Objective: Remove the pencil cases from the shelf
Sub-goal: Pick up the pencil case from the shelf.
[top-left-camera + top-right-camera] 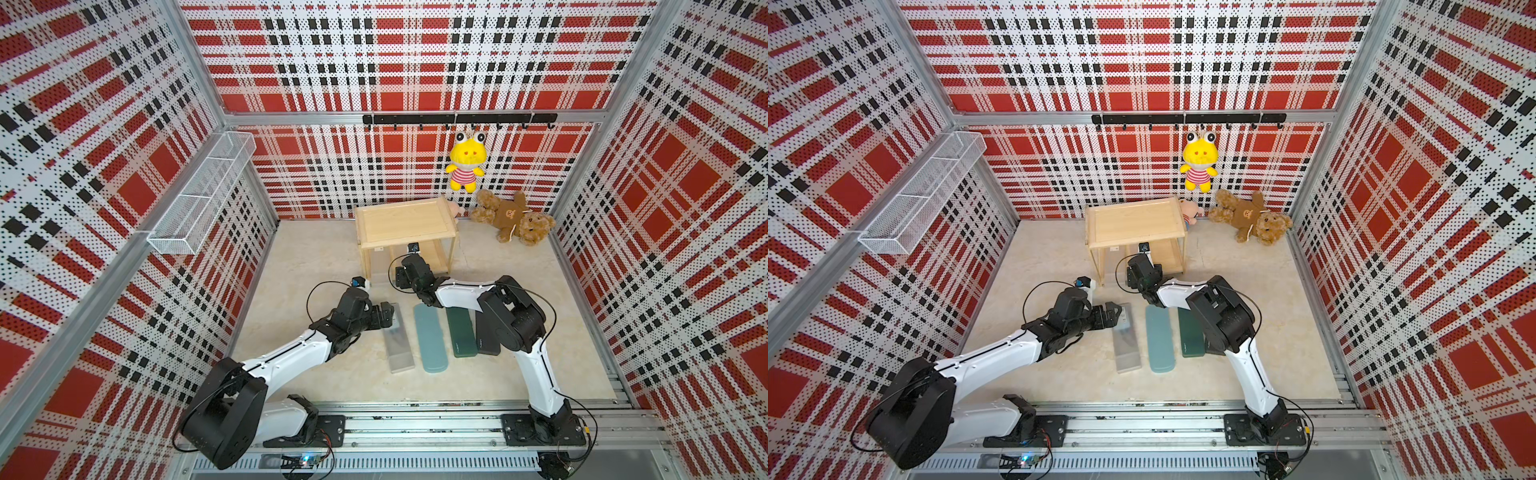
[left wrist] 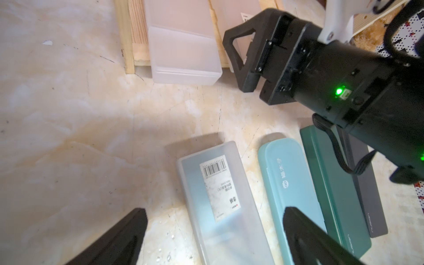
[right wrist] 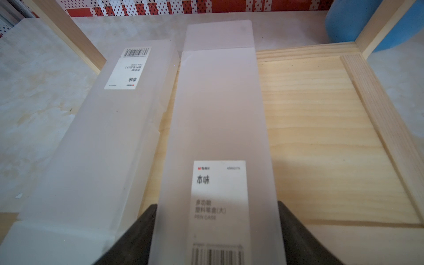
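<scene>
Clamps with the right gripper (image 3: 218,204) across the near end of a frosted case (image 3: 218,114) lying lengthwise on the lower board of the shelf (image 3: 321,137), fingers pressed against both long sides. Leaves a second frosted case (image 3: 110,137) just beside it at the board's left front corner, poking out past the front edge. Hovers with the left gripper (image 2: 214,213), spread wide and empty, over a third frosted case (image 2: 220,195) down on the table in front of the shelf, in a row with the teal case (image 2: 289,183), the dark green case (image 2: 328,195) and the black case (image 2: 369,206). Judged risky from here: smooth plastic pinched only at its end, so liable to pivot or slip if pulled fast; liable to rub the neighbour and drag it off the front edge; liable to catch on the board's raised rim unless lifted first; and little free table to set down on, with the row close in front.
</scene>
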Robot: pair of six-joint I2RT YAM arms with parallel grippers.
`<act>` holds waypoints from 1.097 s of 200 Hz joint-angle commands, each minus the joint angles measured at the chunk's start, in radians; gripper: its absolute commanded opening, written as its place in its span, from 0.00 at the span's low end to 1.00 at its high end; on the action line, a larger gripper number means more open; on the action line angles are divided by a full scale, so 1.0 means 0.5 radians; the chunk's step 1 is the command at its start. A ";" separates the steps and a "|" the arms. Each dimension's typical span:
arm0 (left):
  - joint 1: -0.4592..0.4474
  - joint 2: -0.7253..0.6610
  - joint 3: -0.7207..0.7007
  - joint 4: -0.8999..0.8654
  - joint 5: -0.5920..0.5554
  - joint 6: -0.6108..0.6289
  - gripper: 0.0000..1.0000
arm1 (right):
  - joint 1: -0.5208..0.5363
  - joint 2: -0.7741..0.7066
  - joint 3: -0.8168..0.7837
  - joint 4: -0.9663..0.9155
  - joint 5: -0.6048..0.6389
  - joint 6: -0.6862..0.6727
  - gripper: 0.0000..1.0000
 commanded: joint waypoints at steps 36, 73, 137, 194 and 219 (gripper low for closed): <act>0.015 -0.043 0.003 -0.009 -0.014 0.027 0.99 | 0.020 -0.369 -0.279 -0.205 0.067 0.060 0.51; 0.024 -0.128 0.040 -0.009 -0.086 0.004 0.99 | 0.082 -0.629 -0.414 -0.325 0.135 -0.039 0.51; 0.149 -0.454 0.262 -0.046 -0.171 -0.068 0.99 | 0.288 -1.132 -0.638 -0.612 0.201 0.031 0.50; 0.333 -0.675 0.470 -0.162 -0.189 -0.019 0.99 | 0.706 -1.511 -0.731 -1.064 0.352 0.343 0.50; 0.431 -0.696 0.490 -0.200 -0.136 0.009 0.99 | 0.945 -1.508 -0.687 -1.207 0.357 0.563 0.49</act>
